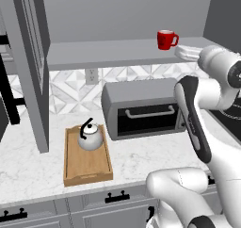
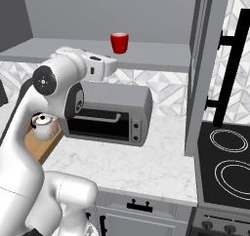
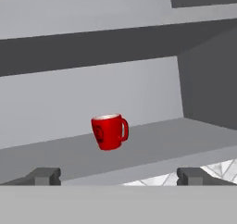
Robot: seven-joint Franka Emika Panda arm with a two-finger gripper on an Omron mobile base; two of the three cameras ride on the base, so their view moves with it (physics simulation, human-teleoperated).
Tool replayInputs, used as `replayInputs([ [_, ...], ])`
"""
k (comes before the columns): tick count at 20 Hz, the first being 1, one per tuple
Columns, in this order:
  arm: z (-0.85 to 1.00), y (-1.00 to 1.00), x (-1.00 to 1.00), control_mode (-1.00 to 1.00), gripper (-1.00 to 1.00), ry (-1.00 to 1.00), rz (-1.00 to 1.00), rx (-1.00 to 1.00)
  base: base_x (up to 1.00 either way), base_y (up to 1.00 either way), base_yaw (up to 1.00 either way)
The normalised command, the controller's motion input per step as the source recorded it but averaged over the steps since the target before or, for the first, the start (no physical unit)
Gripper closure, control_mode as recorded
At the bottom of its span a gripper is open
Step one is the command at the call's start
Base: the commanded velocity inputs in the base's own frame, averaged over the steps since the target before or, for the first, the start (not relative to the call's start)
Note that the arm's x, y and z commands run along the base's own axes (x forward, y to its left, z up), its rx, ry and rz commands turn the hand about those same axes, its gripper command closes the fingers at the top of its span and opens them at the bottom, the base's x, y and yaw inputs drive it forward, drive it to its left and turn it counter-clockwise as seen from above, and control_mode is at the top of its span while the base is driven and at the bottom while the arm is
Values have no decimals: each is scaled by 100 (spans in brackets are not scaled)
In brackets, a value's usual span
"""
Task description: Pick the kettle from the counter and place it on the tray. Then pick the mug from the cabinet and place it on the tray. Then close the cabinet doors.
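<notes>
Already the kettle (image 1: 91, 136) sits upright on the tray (image 1: 87, 171), toward its far end, and the tray lies on the marble table (image 1: 141, 158) just left of the grey toaster oven (image 1: 143, 108). The mug (image 1: 166, 39) stands upright on the grey shelf (image 1: 108, 52) of the cabinet (image 3: 203, 79), above the oven, its handle turned to the right in the left base view. The cabinet doors (image 1: 33, 67) stand open, one at each side of the shelf, each with a black bar handle.

The end effector (image 3: 118, 176) is raised to shelf height and points at the mug, well apart from it. Its two dark fingertips (image 3: 44, 176) stand wide apart with nothing between them, so it is open and empty. In the hand view the mug appears slightly tilted, just above the gap between the tips.
</notes>
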Motion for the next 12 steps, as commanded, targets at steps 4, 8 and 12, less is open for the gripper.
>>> replayInputs([
  [4,-3,4,10,-100,-100,0,0,-10,0,0,0],
  [8,0,0,18,-100,-100,0,-1,0,0,0,0],
  [12,0,0,30,-100,-100,0,0,0,0,0,0],
])
